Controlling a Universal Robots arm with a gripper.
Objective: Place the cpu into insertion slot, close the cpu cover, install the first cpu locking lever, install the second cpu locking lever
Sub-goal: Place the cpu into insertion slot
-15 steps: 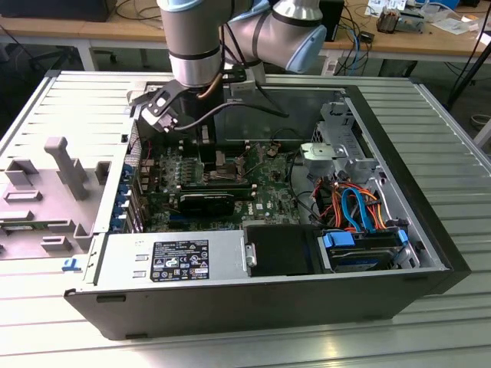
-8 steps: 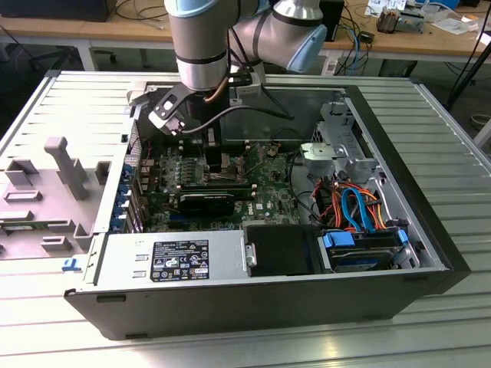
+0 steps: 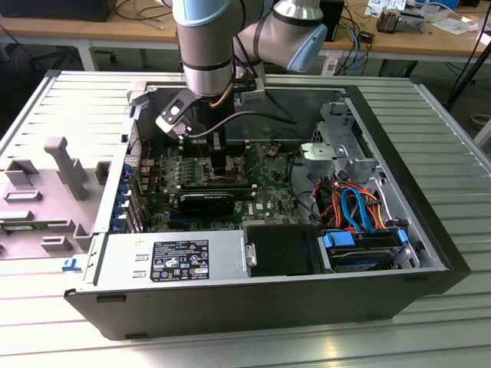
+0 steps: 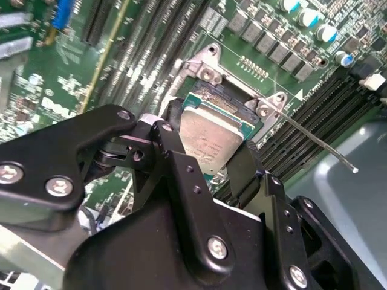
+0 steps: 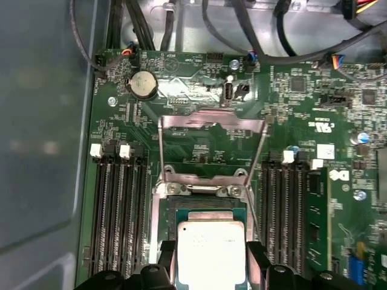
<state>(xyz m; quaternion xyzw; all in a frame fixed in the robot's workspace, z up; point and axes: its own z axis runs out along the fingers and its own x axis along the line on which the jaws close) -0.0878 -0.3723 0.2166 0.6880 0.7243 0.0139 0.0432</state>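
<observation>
The black two-fingered gripper [image 5: 210, 261] is clamped on the cpu [image 5: 210, 251], a small flat square chip with a silver-grey metal top: in the first wrist view its fingers [image 5: 166, 263] press against two opposite edges of the chip. In the second wrist view the gripper [image 4: 210, 148] holds the cpu [image 4: 211, 138] just over the insertion slot [image 4: 227, 103], a small square dark socket with a silver metal rim. The chip covers part of that socket, and I cannot tell whether it touches it. In the first wrist view the insertion slot [image 5: 208, 211] shows dark beyond the chip's far edge. Past it the cpu cover [image 5: 211, 119], a thin silver metal frame plate with a large square window, stands swung open, with the green circuit board [image 5: 290, 121] showing through the window. A thin silver locking lever [image 4: 314, 142] sticks out from one corner of the socket, lifted clear of the board. Long narrow black memory slots [image 5: 118, 205] run along both sides of the socket. In the exterior view the grey and pale blue robot arm [image 3: 207, 46] reaches down into the open black computer case [image 3: 430, 230], which lies on its side on the slatted metal counter [image 3: 445, 115].
</observation>
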